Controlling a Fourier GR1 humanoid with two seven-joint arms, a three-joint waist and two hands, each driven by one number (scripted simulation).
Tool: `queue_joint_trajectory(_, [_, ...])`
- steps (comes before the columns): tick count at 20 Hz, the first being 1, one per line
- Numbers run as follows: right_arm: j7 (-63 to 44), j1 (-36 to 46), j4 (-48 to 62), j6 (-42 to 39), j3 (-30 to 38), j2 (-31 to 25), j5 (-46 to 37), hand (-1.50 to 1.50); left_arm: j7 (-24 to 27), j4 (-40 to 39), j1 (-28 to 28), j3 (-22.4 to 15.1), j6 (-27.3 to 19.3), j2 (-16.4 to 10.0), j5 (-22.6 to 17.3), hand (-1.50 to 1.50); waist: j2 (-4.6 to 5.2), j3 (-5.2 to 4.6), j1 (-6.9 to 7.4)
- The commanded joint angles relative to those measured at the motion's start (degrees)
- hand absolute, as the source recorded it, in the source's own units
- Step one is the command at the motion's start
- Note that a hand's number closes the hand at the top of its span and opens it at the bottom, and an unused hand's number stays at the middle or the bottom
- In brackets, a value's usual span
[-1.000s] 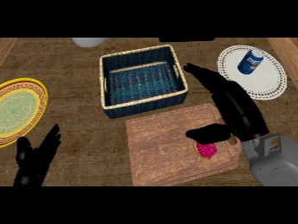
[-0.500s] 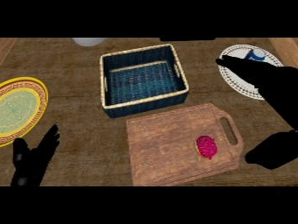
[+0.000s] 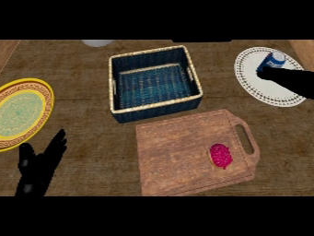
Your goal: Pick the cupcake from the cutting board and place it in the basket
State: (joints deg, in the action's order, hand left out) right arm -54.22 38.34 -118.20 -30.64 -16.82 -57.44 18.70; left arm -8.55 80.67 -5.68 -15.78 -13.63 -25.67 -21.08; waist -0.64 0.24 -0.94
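A pink cupcake [image 3: 220, 156] lies on the wooden cutting board [image 3: 176, 154], near the board's handle at the right. Behind the board stands a dark blue woven basket [image 3: 158, 107] with a pale rim, and nothing shows inside it. My right hand [image 3: 300, 83] is a dark shape at the right edge, above the white plate and well away from the cupcake; its grip does not show. My left hand [image 3: 40, 165] rests open at the lower left, fingers up, holding nothing.
A yellow patterned plate [image 3: 13, 113] lies at the left edge. A white plate [image 3: 254, 85] at the back right carries a blue can [image 3: 275, 60], partly behind my right hand. A pale grey object [image 3: 96, 43] peeks in at the top.
My right hand has lifted off the cutting board and swung back and right to the white plate. The cupcake stays on the board, now uncovered. The left hand has not moved.
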Motion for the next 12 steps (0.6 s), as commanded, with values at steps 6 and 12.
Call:
queue_joint_trajectory(6, [-9.7,-4.12,-7.0,2.66,-1.97,1.65,0.54,-1.5,-4.53,2.25,-2.09,-0.54,0.02,0.6,1.43,0.0,0.51,-0.29,1.27])
queue_joint_trajectory(12, [-4.19,-8.35,-4.48,3.87,-5.0,9.22,-11.06,-1.5,-3.09,-2.13,0.08,0.64,1.87,2.64,2.33,0.0,0.7,-0.27,1.26])
